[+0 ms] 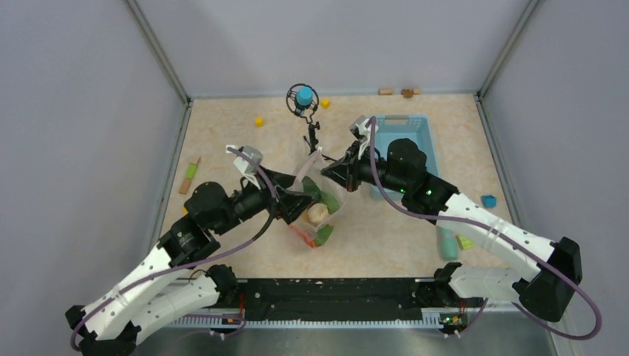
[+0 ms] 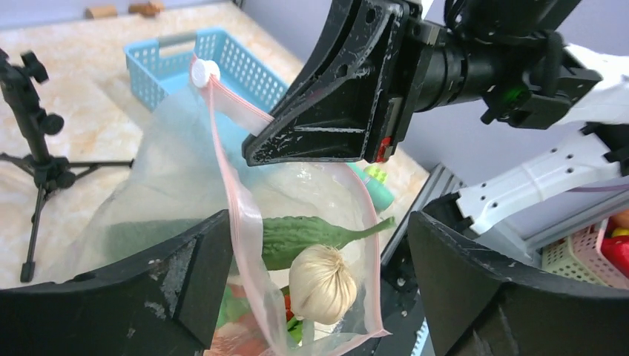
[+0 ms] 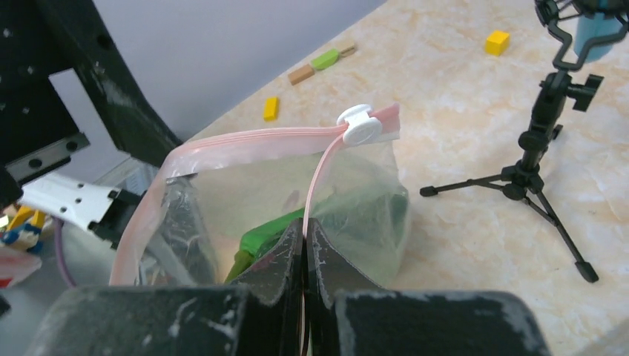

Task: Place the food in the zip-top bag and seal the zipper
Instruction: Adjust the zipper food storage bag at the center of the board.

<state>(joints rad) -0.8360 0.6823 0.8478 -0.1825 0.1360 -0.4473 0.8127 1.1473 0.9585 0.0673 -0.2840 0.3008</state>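
Mid-desk, between the two arms: clear zip-top bag hanging mouth-up, with a green cucumber and a beige garlic bulb inside. Along its mouth, pink zipper with a white slider at one end, one strand pinched in the pressed-together right gripper. Around the bag, left gripper spread wide, with a blue basket and a small black tripod beyond.

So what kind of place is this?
Probably a lab test booth: grey walls box in the table, a small tripod stands on it, and the food is plastic.
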